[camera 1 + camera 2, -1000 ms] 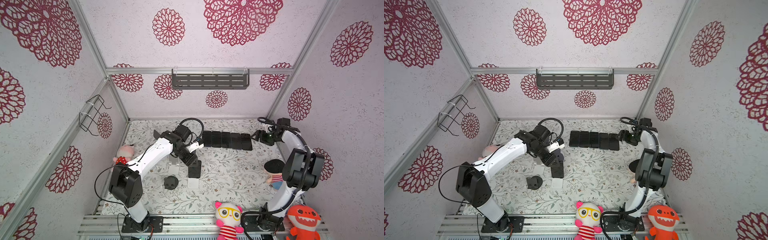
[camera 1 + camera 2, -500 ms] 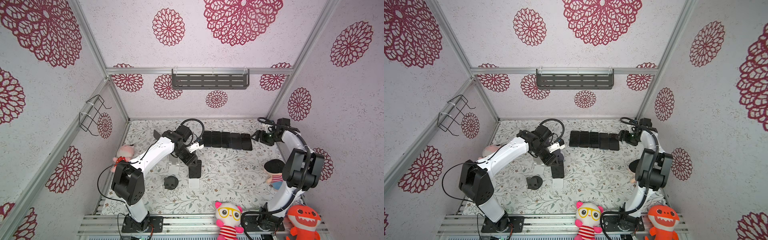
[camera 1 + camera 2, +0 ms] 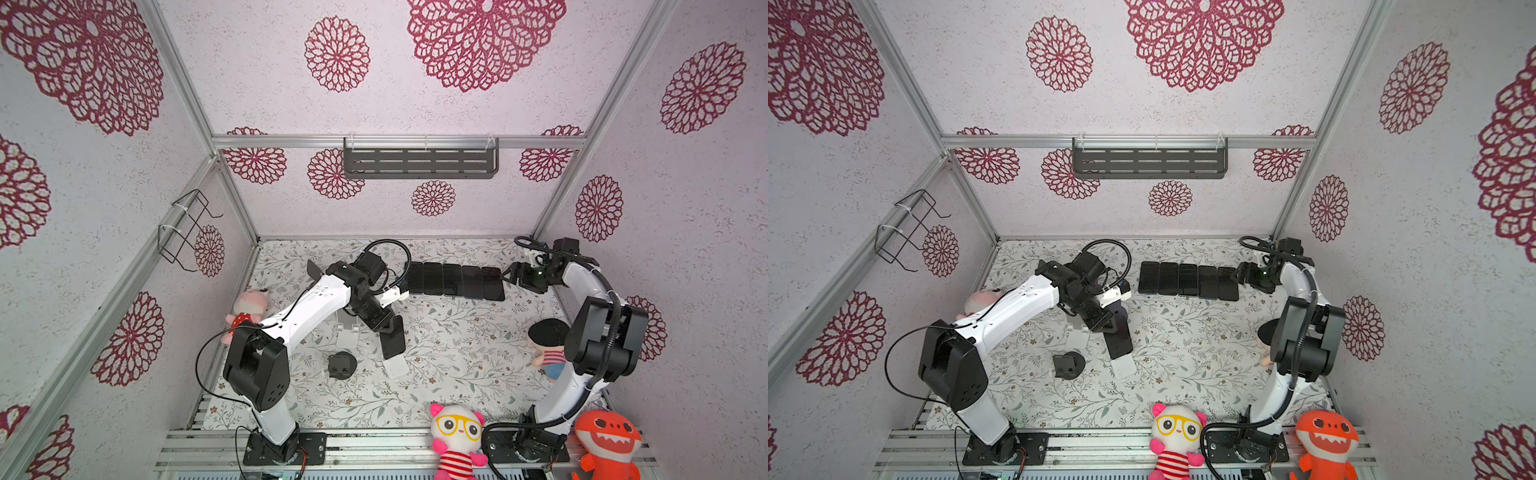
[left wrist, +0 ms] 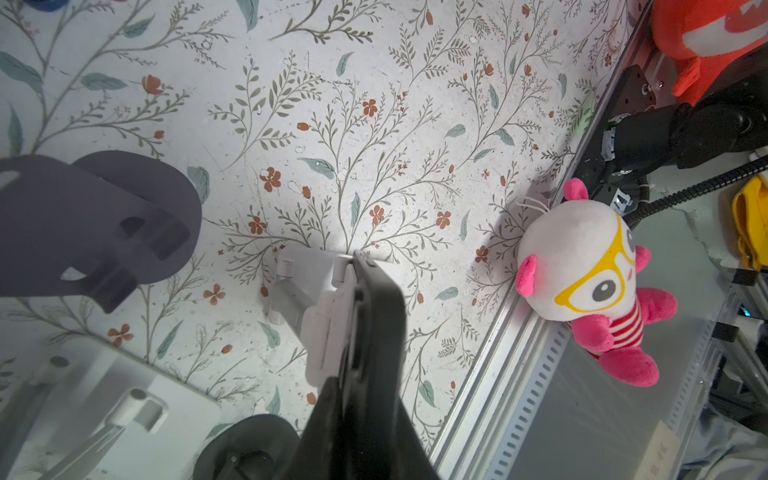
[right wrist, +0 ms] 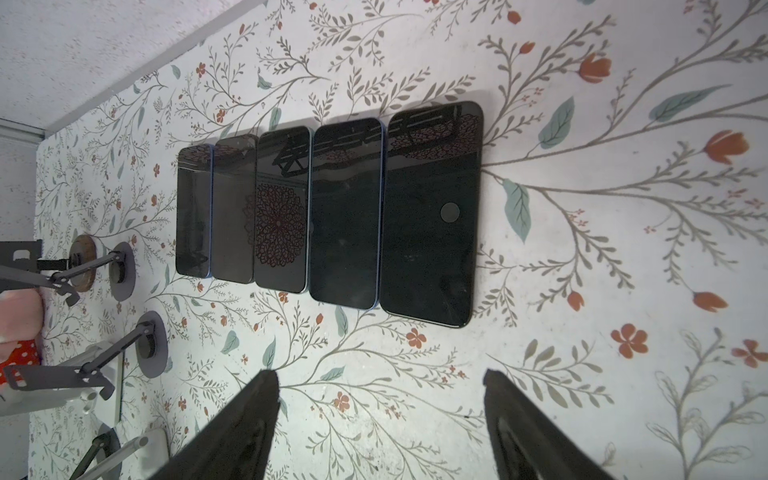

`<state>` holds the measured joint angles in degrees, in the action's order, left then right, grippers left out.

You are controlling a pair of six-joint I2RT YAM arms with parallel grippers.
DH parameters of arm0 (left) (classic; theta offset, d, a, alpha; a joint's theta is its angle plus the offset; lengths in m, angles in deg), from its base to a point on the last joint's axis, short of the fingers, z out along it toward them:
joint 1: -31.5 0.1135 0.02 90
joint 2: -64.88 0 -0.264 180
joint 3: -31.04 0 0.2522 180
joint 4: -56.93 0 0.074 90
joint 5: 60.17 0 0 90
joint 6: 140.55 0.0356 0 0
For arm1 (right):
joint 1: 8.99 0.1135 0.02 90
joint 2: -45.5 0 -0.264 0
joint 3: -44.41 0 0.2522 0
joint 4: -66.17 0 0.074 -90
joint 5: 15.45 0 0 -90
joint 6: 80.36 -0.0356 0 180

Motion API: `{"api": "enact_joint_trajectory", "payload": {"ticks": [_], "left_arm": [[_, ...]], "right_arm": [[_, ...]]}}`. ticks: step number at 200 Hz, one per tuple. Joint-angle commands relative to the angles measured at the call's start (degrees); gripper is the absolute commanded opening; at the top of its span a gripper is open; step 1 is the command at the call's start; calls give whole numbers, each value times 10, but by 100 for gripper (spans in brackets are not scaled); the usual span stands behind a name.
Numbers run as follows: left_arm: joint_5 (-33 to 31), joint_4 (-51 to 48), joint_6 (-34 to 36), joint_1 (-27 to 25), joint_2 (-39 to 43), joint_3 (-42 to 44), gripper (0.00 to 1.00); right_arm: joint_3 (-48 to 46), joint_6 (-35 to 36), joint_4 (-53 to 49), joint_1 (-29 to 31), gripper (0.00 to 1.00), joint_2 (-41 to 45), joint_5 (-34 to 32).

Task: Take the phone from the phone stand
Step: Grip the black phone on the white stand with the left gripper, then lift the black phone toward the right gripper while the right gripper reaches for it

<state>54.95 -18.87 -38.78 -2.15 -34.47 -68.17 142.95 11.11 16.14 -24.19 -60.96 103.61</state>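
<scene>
L grpr [image 4: 362, 401] pinched shut on phone [image 4: 376, 316]; stand [image 4: 322, 328] just beyond jaws. Pull out along its slope, no twist. R grpr [image 5: 379, 376] wide open, empty.

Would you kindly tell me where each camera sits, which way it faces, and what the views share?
Top views: high over the front edge, looking down on the floral table, both arms whole, left gripper and right gripper included.
Left wrist: on the left arm, looking along its closed gripper at the phone on the white stand.
Right wrist: on the right arm, looking past open fingers at the row of phones.
Shared: both top views also show phone and row.
</scene>
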Motion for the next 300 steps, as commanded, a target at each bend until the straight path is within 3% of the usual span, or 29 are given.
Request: {"api": "enact_joint_trajectory", "payload": {"ticks": [1, 61, 95, 146, 167, 204, 228, 256, 300], "left_arm": [[-17, 4, 1, -4, 13, -7, 12], [-18, -19, -30, -3, 17, -44, 10], [12, -16, -73, -3, 22, -62, 2], [26, 8, -143, -1, 48, -88, 0], [35, 6, -207, 13, 37, -133, 0], [151, 52, -330, 63, 3, -169, 0], [178, 59, -348, 76, -17, -185, 0], [180, 42, -355, 78, -46, -204, 0], [198, 45, -365, 80, -62, -210, 0]], "right_arm": [[-1, -1, -3, 1, 80, 30, 16], [-3, -1, -6, 9, 80, 44, 17], [-14, 0, -3, 21, 80, 77, 15], [-28, 7, -14, 67, 80, 149, -19], [-32, 22, -19, 103, 79, 191, -35], [-27, 73, -31, 197, 78, 249, -19], [-25, 99, -19, 283, 81, 273, -21], [-10, 129, -13, 373, 92, 271, -66], [21, 160, -7, 450, 99, 219, -91]]}}
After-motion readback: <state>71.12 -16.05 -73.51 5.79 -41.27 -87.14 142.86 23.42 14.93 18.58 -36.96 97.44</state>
